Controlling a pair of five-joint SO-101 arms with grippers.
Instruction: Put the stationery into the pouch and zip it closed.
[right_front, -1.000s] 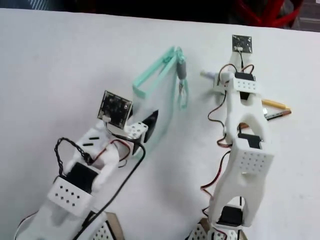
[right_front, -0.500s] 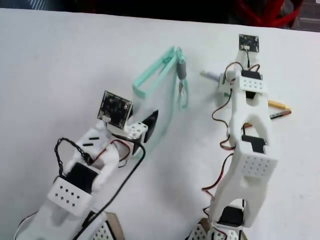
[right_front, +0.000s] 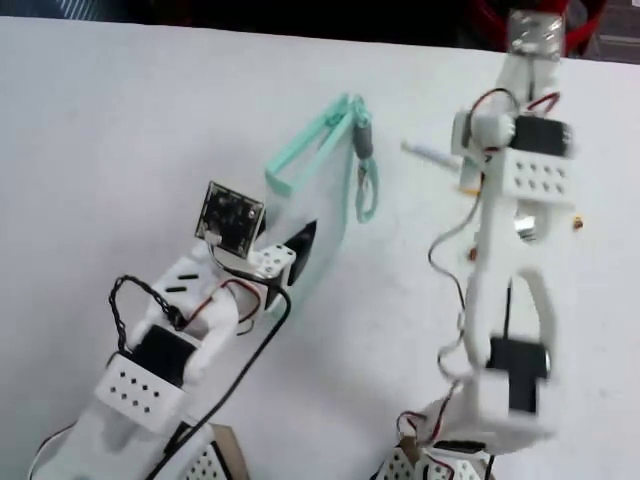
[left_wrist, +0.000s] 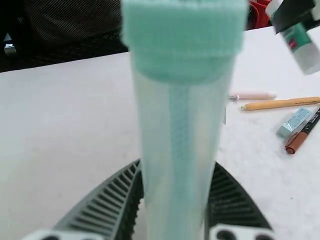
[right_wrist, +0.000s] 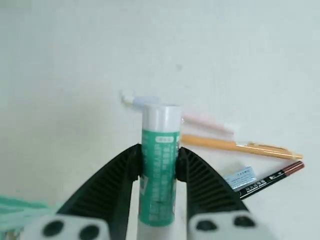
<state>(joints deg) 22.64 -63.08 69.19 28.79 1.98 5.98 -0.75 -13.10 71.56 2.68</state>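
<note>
A clear pouch (right_front: 315, 195) with mint-green trim stands on its edge, held up by my left gripper (right_front: 295, 245). In the left wrist view the left gripper (left_wrist: 177, 170) is shut on the pouch (left_wrist: 180, 125) wall. My right gripper (right_wrist: 159, 150) is shut on a green-and-white glue stick (right_wrist: 160, 165) and hangs above the table. The same glue stick (left_wrist: 300, 37) shows in the air to the right of the pouch. On the table below lie a pink pen (right_wrist: 207, 122), an orange pen (right_wrist: 240, 146), a small eraser (right_wrist: 240, 177) and a brown marker (right_wrist: 270, 179).
A pale pen (right_front: 430, 152) lies between the pouch and the right arm (right_front: 510, 230). The pouch's green loop (right_front: 365, 190) hangs at its far corner. White table (right_front: 120, 120) stretches to the left and behind. A cable (right_front: 250, 350) trails from the left arm.
The right arm has risen off the table and swung back with the glue stick in its gripper. The left arm and the pouch have stayed still.
</note>
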